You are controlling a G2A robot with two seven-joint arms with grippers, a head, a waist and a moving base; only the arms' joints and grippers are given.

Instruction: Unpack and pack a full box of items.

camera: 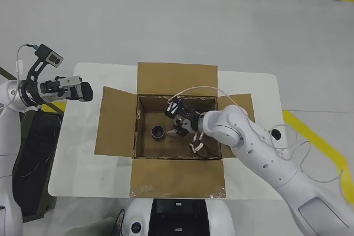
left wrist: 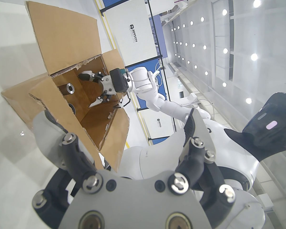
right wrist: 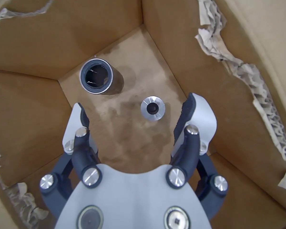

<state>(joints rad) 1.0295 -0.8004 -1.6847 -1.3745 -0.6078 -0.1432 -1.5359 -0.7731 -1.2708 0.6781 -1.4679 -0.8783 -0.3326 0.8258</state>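
An open cardboard box (camera: 177,75) stands in the middle of the white table (camera: 76,165), its four flaps spread outward. On its floor stand a dark hollow cylinder (right wrist: 96,79) (camera: 157,133) and a small silver metal cylinder (right wrist: 153,108). My right gripper (right wrist: 135,113) (camera: 187,138) is down inside the box, open, just above and beside the silver cylinder, holding nothing. My left gripper (left wrist: 120,129) (camera: 85,91) hovers open and empty left of the box, above the table's left edge. From there I see the box (left wrist: 62,36) with the right gripper (left wrist: 95,91) inside.
Torn paper lining hangs along the box's inner rims (right wrist: 217,44). Bare table lies left of the box flaps; on the right stands a dark item. A dark stand (camera: 35,153) is beside the table's left edge, and yellow floor tape (camera: 315,141) runs on the right.
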